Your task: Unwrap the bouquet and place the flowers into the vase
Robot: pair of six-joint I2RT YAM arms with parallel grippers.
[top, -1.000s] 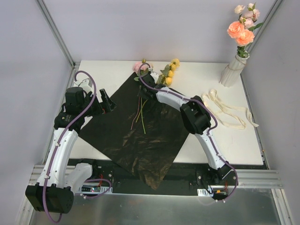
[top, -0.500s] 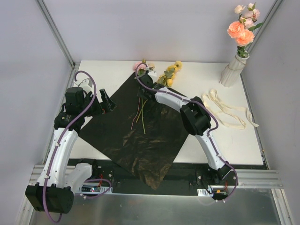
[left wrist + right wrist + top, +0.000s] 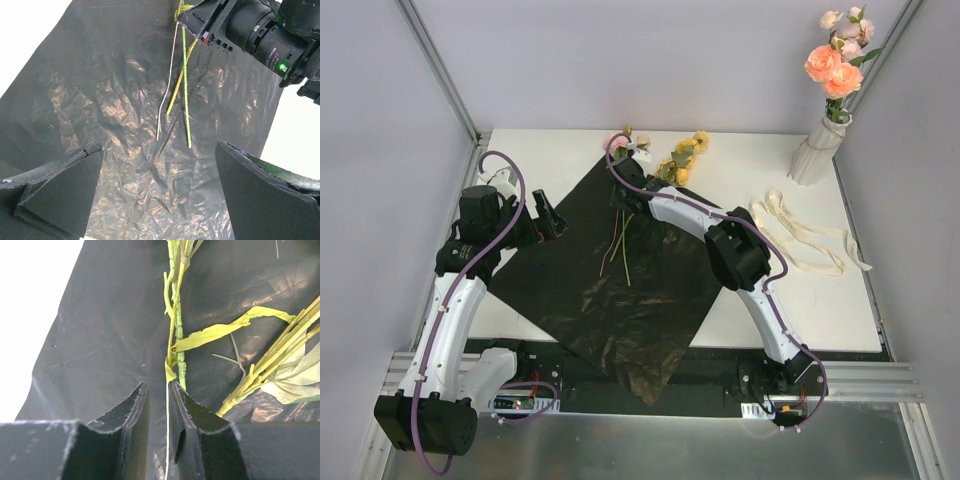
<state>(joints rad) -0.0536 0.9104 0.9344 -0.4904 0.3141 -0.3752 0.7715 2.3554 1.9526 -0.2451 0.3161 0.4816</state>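
The bouquet lies unwrapped: its black sheet (image 3: 620,300) is spread flat on the table. On the sheet's far corner lie the flowers, with a pink head (image 3: 617,141), yellow heads (image 3: 685,152) and thin stems (image 3: 620,250) trailing toward me. My right gripper (image 3: 622,198) reaches over that corner. In the right wrist view the right gripper (image 3: 157,385) is nearly shut, with a pale stem (image 3: 166,405) running between the fingers. My left gripper (image 3: 548,218) hangs wide open over the sheet's left corner, holding nothing. The white vase (image 3: 815,150) stands far right with peach and pink roses (image 3: 833,68) in it.
The cream ribbon (image 3: 805,235) lies loose on the white tabletop, right of the sheet and near the vase. Grey walls and metal frame posts close in the table on both sides. The sheet's near corner hangs over the table's front edge.
My right gripper has hardly moved, and the yellow and pink heads lie in about the same place as before. The left arm has stayed still and open.
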